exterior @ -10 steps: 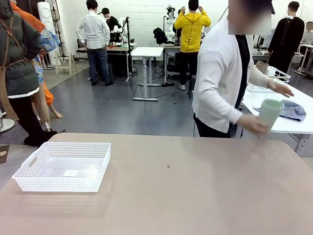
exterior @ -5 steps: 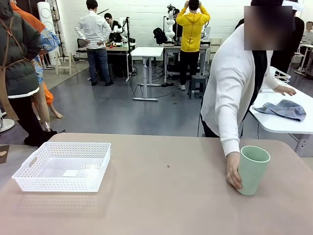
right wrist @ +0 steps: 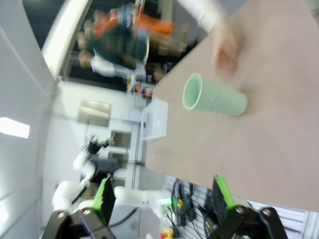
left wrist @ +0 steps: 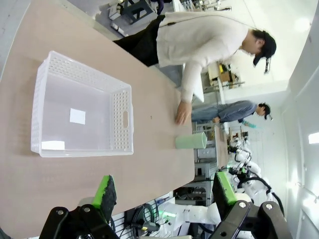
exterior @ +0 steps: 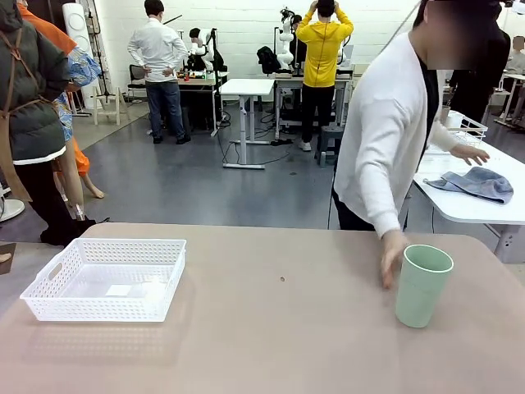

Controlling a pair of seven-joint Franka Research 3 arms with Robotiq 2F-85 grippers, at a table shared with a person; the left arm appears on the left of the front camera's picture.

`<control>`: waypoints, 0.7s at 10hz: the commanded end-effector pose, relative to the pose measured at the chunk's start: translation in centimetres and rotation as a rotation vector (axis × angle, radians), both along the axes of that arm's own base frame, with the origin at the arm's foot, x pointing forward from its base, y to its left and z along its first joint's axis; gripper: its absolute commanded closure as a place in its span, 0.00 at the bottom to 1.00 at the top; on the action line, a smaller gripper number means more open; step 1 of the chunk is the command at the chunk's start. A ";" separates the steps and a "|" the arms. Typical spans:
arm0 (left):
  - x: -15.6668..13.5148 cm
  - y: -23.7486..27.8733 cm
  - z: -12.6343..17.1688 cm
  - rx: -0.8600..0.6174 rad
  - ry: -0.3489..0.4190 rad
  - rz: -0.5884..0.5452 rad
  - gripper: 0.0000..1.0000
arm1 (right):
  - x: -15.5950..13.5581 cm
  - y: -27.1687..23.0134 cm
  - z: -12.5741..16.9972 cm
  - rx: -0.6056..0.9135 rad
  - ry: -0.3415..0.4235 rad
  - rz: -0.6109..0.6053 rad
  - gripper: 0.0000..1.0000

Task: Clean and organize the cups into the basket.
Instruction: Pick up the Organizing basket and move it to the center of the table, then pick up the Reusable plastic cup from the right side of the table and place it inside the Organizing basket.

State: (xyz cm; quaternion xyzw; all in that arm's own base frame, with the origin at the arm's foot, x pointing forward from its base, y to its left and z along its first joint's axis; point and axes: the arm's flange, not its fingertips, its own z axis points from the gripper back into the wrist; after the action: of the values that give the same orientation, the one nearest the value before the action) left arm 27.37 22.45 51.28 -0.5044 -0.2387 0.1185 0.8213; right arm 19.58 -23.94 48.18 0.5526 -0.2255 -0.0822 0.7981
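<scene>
A pale mint green cup stands upright on the tan table at the right, mouth up. The person's hand hovers just left of it, apart from it. The same cup lies beyond the basket in the left wrist view, and the cup sits in the middle of the right wrist view. The white lattice basket sits empty at the table's left; its rim faces the cup. My left gripper is open above the table. My right gripper is open too, holding nothing.
The person in a white top leans over the far right edge of the table. Behind them a white side table carries a grey cloth and a wire basket. Other people stand at far tables.
The person set the mint cup down on the table and has let go, the hand now lifting off to its left. Both grippers stayed open.
</scene>
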 end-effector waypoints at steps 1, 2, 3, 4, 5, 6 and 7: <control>2.0 0.4 0.5 0.103 0.035 -0.135 0.00 | 1.7 -0.4 -1.3 -0.145 -0.239 0.348 0.00; 3.1 0.3 0.8 0.134 0.098 -0.206 0.00 | 2.7 -0.4 -1.8 -0.228 -0.384 0.503 0.00; 4.1 0.0 1.1 0.212 0.141 -0.245 0.00 | 3.6 -0.5 -2.1 -0.288 -0.491 0.659 0.00; 5.3 -0.2 1.4 0.284 0.212 -0.297 0.00 | 4.6 -0.9 -2.4 -0.342 -0.574 0.749 0.00; 6.7 -0.5 1.7 0.342 0.272 -0.285 0.00 | 5.7 -1.3 -2.8 -0.359 -0.632 0.782 0.00; 7.9 -1.3 1.7 0.420 0.342 -0.284 0.00 | 6.8 -1.6 -3.5 -0.370 -0.664 0.767 0.00; 8.9 -2.4 1.5 0.494 0.385 -0.261 0.00 | 7.6 -1.8 -4.1 -0.384 -0.681 0.748 0.00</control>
State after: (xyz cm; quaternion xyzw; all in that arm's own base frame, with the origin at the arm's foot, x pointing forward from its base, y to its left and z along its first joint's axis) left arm 35.64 20.73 52.65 -0.3287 -0.0553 0.0356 0.9421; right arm 26.52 -23.97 45.22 0.4279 -0.2400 0.4274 0.7593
